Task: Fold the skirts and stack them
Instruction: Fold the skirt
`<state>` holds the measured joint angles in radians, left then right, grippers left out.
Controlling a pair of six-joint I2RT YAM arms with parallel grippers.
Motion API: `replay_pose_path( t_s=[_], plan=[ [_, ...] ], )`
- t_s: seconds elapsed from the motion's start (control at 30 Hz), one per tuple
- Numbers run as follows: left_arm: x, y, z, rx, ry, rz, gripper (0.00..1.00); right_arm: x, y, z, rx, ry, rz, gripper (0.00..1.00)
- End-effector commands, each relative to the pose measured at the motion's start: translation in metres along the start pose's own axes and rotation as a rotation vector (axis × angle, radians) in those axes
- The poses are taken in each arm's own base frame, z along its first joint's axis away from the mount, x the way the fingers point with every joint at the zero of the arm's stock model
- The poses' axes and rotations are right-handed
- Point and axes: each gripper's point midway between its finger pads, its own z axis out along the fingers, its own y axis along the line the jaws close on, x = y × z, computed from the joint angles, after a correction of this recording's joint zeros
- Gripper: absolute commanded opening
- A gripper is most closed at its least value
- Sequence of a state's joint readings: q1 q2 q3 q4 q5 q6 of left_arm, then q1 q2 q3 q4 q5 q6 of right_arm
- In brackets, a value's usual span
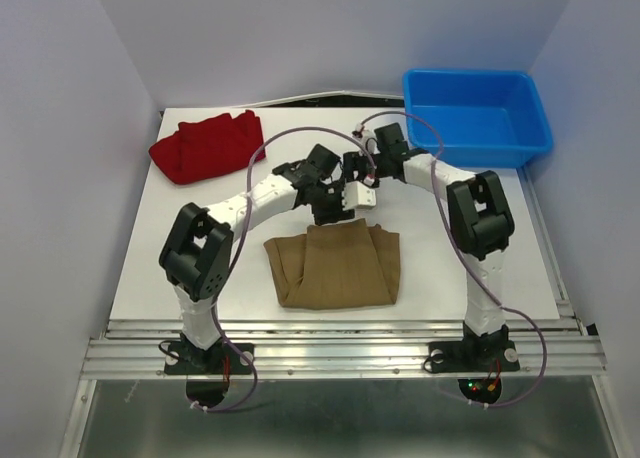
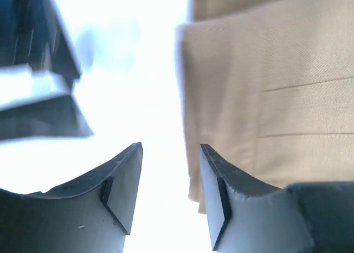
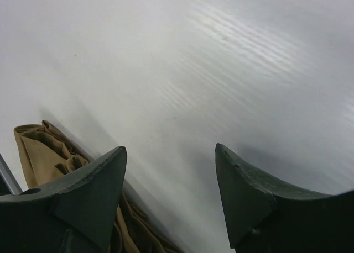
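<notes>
The tan-brown skirt [image 1: 335, 265] lies folded on the white table's [image 1: 200, 248] front centre, with pleat-like creases. The deep red skirt [image 1: 207, 146] lies bunched at the back left. My left gripper [image 1: 328, 214] hovers just behind the tan skirt's far edge. In the left wrist view it [image 2: 170, 153] is open and empty, with the tan skirt [image 2: 265, 87] to the right of the fingers. My right gripper [image 1: 352, 170] is close behind the left one. In the right wrist view it [image 3: 170, 153] is open and empty over bare table, with tan cloth [image 3: 44, 153] at lower left.
A blue plastic bin [image 1: 477, 115] stands at the back right, partly off the table's corner. White walls close in the left, back and right sides. An aluminium rail [image 1: 340, 343] runs along the near edge by the arm bases.
</notes>
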<state>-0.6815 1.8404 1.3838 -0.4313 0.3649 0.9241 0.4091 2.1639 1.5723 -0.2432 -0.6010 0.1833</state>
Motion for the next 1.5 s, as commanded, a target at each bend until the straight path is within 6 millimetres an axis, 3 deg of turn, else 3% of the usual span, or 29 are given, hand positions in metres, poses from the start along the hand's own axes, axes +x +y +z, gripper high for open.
replay_pose_path(
  t_s=[0.0, 0.07, 0.13, 0.17, 0.3, 0.33, 0.37, 0.4, 0.5, 0.6, 0.7, 0.73, 0.87, 0.9, 0.97, 1.0, 1.03, 1.13, 1.27, 1.3, 1.33, 1.37, 1.47],
  plan=[
    [-0.042, 0.022, -0.076, -0.102, -0.111, -0.096, 0.63, -0.078, 0.028, -0.077, 0.022, -0.182, -0.102, 0.71],
    [-0.045, 0.022, -0.099, -0.118, -0.141, -0.161, 0.64, -0.080, 0.032, -0.096, 0.038, -0.189, -0.131, 0.71],
    [-0.051, 0.013, -0.111, -0.102, -0.193, -0.292, 0.63, -0.076, 0.048, -0.117, 0.031, -0.196, -0.173, 0.70],
    [-0.051, 0.004, -0.119, -0.092, -0.220, -0.336, 0.62, -0.066, 0.056, -0.123, 0.003, -0.169, -0.182, 0.68],
    [-0.054, -0.041, -0.121, 0.023, -0.306, -0.545, 0.59, -0.017, 0.089, -0.142, -0.140, -0.075, -0.118, 0.65],
    [-0.055, -0.047, -0.119, 0.044, -0.328, -0.577, 0.59, 0.010, 0.091, -0.141, -0.171, -0.030, -0.075, 0.65],
    [-0.055, -0.057, -0.118, 0.078, -0.340, -0.643, 0.58, 0.027, 0.105, -0.135, -0.217, 0.004, -0.079, 0.65],
    [-0.043, -0.075, -0.106, 0.131, -0.316, -0.696, 0.58, 0.043, 0.112, -0.132, -0.246, 0.035, -0.078, 0.65],
    [-0.023, -0.101, -0.081, 0.218, -0.267, -0.798, 0.56, 0.100, 0.120, -0.116, -0.278, 0.164, -0.055, 0.65],
    [-0.005, -0.110, -0.060, 0.258, -0.216, -0.865, 0.55, 0.141, 0.115, -0.105, -0.300, 0.274, 0.016, 0.64],
    [0.016, -0.103, -0.042, 0.262, -0.155, -0.936, 0.54, 0.160, 0.091, -0.091, -0.225, 0.326, 0.039, 0.63],
    [0.033, -0.096, -0.034, 0.258, -0.126, -0.990, 0.52, 0.162, 0.083, -0.087, -0.196, 0.332, 0.027, 0.63],
    [0.066, -0.070, -0.019, 0.224, -0.076, -1.067, 0.48, 0.147, 0.044, -0.067, -0.066, 0.316, 0.009, 0.62],
    [0.078, -0.047, -0.022, 0.152, -0.075, -1.073, 0.48, 0.135, 0.034, -0.056, -0.033, 0.305, -0.007, 0.62],
    [0.094, -0.026, -0.017, 0.106, -0.055, -1.063, 0.48, 0.118, 0.019, -0.046, 0.013, 0.278, -0.019, 0.62],
    [0.099, 0.005, -0.024, 0.024, -0.067, -1.055, 0.48, 0.107, 0.009, -0.041, 0.044, 0.255, -0.029, 0.62],
    [0.104, 0.015, -0.024, 0.005, -0.056, -1.053, 0.48, 0.091, 0.003, -0.031, 0.059, 0.235, -0.041, 0.62],
    [0.104, 0.074, -0.030, -0.099, -0.084, -0.992, 0.48, 0.060, -0.009, -0.014, 0.099, 0.190, -0.052, 0.61],
    [0.085, 0.099, -0.055, -0.135, -0.192, -0.992, 0.51, 0.029, -0.019, -0.009, 0.155, 0.133, -0.110, 0.61],
    [0.079, 0.092, -0.057, -0.103, -0.226, -1.023, 0.53, 0.009, -0.019, -0.014, 0.185, 0.094, -0.169, 0.61],
    [0.072, 0.097, -0.065, -0.120, -0.278, -1.020, 0.56, 0.000, -0.019, -0.017, 0.200, 0.074, -0.188, 0.61],
    [0.072, 0.089, -0.080, -0.130, -0.315, -1.044, 0.57, -0.019, -0.013, -0.025, 0.215, 0.038, -0.223, 0.62],
    [0.052, 0.092, -0.126, -0.199, -0.488, -1.084, 0.61, -0.044, -0.001, -0.041, 0.229, -0.008, -0.256, 0.62]
  ],
)
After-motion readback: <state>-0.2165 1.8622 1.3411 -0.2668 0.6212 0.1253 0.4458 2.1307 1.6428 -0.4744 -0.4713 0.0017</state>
